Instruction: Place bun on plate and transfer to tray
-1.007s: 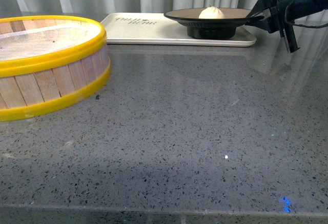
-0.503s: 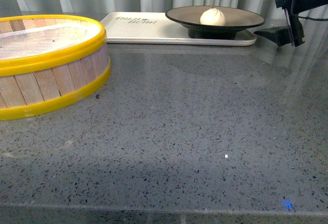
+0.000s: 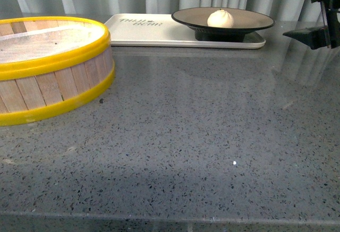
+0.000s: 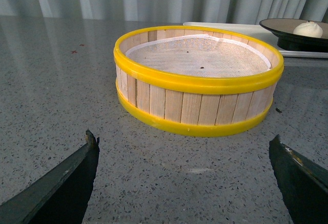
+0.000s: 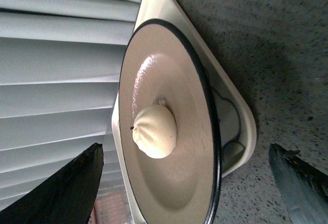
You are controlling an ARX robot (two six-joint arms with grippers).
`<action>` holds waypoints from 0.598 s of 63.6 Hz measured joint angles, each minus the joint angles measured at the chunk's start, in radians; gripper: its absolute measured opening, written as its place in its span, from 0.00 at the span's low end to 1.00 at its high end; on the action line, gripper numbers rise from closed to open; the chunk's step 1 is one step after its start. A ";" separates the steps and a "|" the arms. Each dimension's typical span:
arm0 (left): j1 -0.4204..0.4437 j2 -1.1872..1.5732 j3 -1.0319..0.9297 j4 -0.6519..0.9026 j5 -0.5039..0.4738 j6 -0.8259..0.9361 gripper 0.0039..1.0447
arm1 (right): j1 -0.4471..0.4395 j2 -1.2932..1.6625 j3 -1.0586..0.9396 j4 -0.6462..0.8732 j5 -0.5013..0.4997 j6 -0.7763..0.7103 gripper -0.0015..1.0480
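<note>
The white bun (image 3: 220,18) lies in the middle of the tan, black-rimmed plate (image 3: 255,22). The plate stands on the right end of the off-white tray (image 3: 143,32) at the back of the counter. My right gripper (image 3: 280,10) hangs open to the right of the plate, clear of its rim. In the right wrist view the bun (image 5: 154,131), the plate (image 5: 174,70) and the tray (image 5: 241,116) lie ahead of the open right gripper (image 5: 184,148), nothing between its fingers. My left gripper (image 4: 183,138) is open over bare counter, short of the steamer basket.
A wide wooden steamer basket (image 3: 48,62) with yellow rims and a white liner stands at the left; the left wrist view shows this basket (image 4: 200,85) straight ahead. Grey speckled counter (image 3: 202,136) spreads across the front. Curtains hang behind the tray.
My right gripper let go of the plate's right rim and drew back to the right and upward. The plate now rests level on the tray.
</note>
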 joint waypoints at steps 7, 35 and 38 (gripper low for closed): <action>0.000 0.000 0.000 0.000 0.000 0.000 0.94 | -0.024 -0.075 -0.086 0.019 0.032 -0.007 0.92; 0.000 0.000 0.000 0.000 0.000 0.000 0.94 | -0.187 -0.686 -0.682 0.075 0.531 -0.609 0.92; 0.000 0.000 0.000 0.000 0.000 0.000 0.94 | -0.198 -0.769 -0.753 0.095 0.575 -0.712 0.92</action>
